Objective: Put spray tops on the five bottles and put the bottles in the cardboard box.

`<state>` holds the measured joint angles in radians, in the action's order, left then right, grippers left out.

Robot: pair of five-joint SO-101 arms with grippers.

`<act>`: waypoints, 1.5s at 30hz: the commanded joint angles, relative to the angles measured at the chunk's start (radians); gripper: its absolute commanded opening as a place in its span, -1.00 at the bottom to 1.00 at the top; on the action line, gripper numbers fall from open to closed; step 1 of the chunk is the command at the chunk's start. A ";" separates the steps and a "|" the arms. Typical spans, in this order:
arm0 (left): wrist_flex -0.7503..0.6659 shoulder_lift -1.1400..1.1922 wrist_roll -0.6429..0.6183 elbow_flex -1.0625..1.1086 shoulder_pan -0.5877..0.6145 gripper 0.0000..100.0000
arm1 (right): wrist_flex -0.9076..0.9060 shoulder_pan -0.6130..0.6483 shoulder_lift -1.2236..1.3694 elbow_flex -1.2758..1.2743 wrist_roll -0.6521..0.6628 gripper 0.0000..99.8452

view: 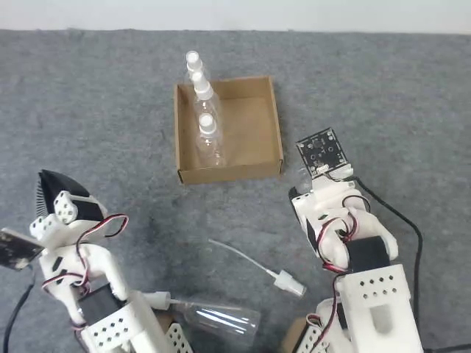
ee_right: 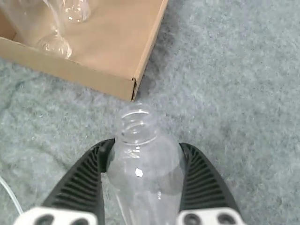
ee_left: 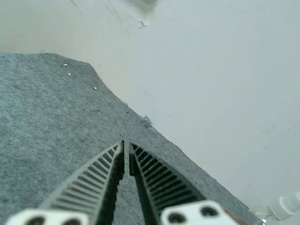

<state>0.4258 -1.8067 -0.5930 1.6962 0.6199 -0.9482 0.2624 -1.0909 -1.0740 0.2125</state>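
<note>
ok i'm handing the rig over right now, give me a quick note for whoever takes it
Left gripper: shut, empty, over the carpet off to the side of the box.
Right gripper: shut on an uncapped bottle, just outside the near corner of the cardboard box.
Done: three capped bottles stand in the box.
On the carpet: a loose spray top between the arms; a fourth bottle lying by the left arm's base, apparently capped.
Left: top the held bottle, then box it and the lying one.
</note>
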 commanded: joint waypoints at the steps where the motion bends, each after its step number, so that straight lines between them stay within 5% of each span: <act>1: -0.037 -0.017 -0.002 -0.013 -0.003 -0.97 | 0.025 -0.007 -0.033 0.017 -0.008 -0.97; 17: -0.037 -0.017 0.002 -0.015 -0.003 -0.97 | 0.088 -0.044 -0.035 -0.038 -0.058 -0.97; 28: -0.035 -0.017 0.325 -0.077 -0.146 -0.97 | 0.090 -0.044 -0.035 -0.054 -0.058 -0.97; 38: -0.026 -0.015 0.371 -0.142 -0.230 -0.97 | 0.093 -0.079 -0.035 -0.052 -0.057 -0.97; 45: 0.206 -0.012 0.460 -0.275 -0.330 -0.88 | 0.127 -0.122 -0.035 -0.058 -0.057 -0.97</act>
<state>0.4841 -1.8067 -0.1956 1.5658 0.3575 -0.8470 0.1642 -1.0925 -1.1431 0.1665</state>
